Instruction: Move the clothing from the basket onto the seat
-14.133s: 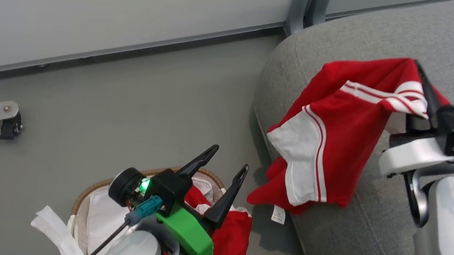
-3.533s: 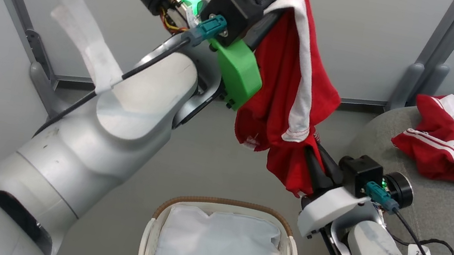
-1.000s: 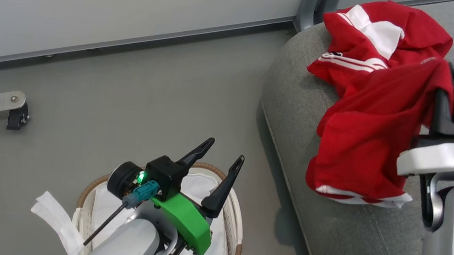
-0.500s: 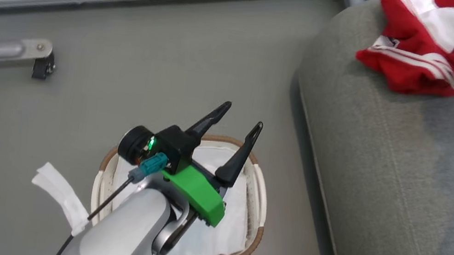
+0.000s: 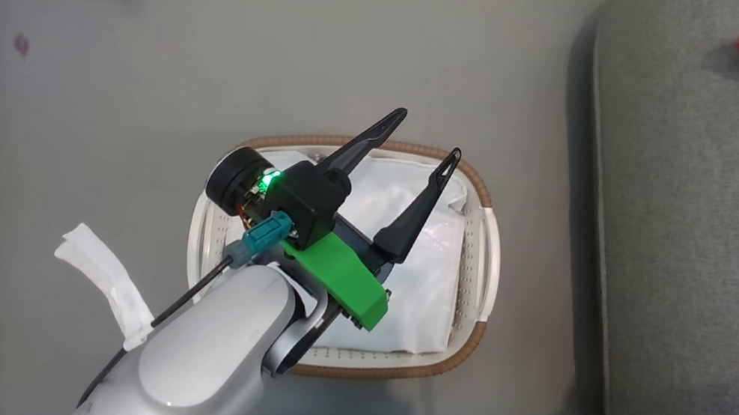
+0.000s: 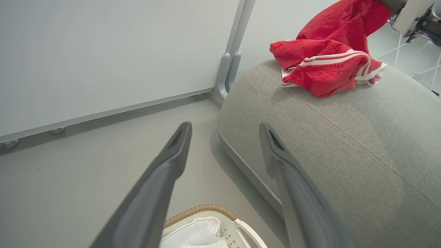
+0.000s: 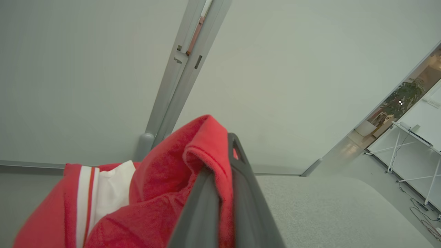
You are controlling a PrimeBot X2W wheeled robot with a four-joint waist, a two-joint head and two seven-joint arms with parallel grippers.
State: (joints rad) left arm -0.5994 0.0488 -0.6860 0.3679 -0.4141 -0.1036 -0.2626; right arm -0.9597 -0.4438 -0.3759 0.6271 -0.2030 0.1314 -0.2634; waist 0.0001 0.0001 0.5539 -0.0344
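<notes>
L gripper (image 5: 428, 133) spread wide, empty, above basket (image 5: 484, 258) holding white liner (image 5: 431, 287). R gripper (image 7: 225, 148) pinched tight on red garment (image 7: 155, 206). Striped red shorts (image 6: 327, 69) lie on grey seat (image 6: 327, 137) nr its rounded edge.

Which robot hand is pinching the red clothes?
The right gripper: it is shut on the clothing. The left gripper is open above the basket, holding nothing.

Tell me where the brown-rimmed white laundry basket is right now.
Head view, centre: the white plastic basket with the brown woven rim stands on the floor under the open left hand, just left of the grey fabric seat.
</notes>
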